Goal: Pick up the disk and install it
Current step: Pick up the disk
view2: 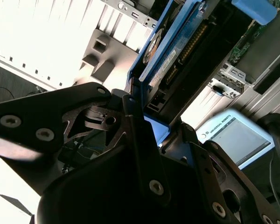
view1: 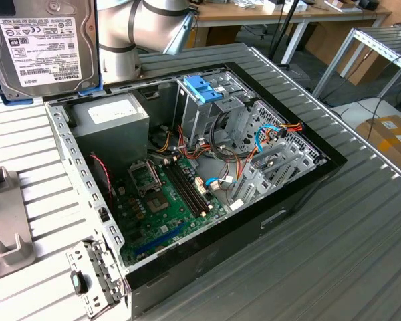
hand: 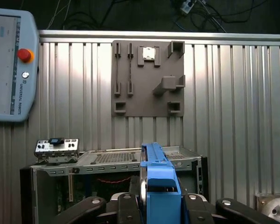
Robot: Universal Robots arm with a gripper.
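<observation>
We see a ribbed grey metal bench [view1: 341,254]. An open computer case [view1: 220,251] lies on its side on it. Just beside the case, at the exterior view's left, a grey fixture plate [view1: 3,227] with raised holders lies flat. In the first wrist view a teach pendant [hand: 11,70] rests on the bench, apart from the plate.

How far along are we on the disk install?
Pickup looks done: the gripper is shut on the disk by its blue rail, holding it above the table. Installing is left: the disk is not seated in the open computer case or its drive cage.
</observation>
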